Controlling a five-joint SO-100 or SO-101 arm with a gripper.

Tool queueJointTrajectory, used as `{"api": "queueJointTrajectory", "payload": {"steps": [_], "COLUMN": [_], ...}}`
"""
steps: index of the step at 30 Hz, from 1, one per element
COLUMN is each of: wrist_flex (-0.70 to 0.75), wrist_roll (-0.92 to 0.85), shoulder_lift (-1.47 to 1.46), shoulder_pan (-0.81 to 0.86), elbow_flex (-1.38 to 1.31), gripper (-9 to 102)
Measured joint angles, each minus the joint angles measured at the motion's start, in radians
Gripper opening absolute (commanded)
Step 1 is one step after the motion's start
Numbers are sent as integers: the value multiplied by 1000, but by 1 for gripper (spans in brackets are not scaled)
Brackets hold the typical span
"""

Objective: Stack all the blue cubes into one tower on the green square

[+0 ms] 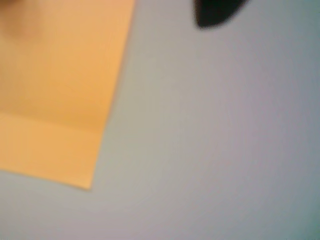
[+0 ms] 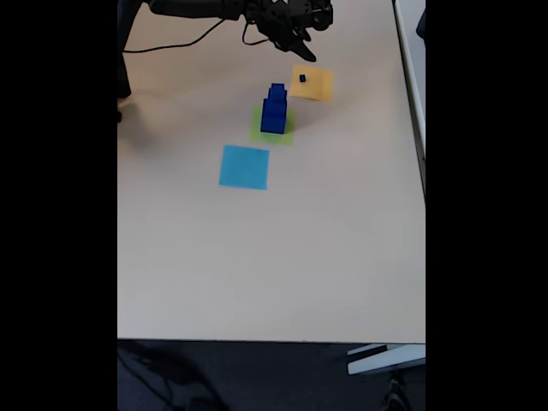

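dark royal-blue cubes stand stacked, larger below, on the lime-green square. one tiny blue cube sits on the orange square. gripper state: part open.

fixed view: tower of blue cubes standing on the green square, upright. one tiny blue cube sits apart on the orange-yellow square. light-blue square bare, nearer the camera. gripper hangs above the orange-yellow square's far edge; jaws part open. table beige.
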Motion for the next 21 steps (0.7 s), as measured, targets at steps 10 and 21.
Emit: {"api": "queueJointTrajectory", "payload": {"steps": [10, 21], "wrist_flex": [-181, -272], "wrist_roll": [-14, -46], "shoulder_lift": [-29, -29], "shoulder_pan": [5, 44], "elbow_flex": [126, 249], "gripper": [22, 21]}}
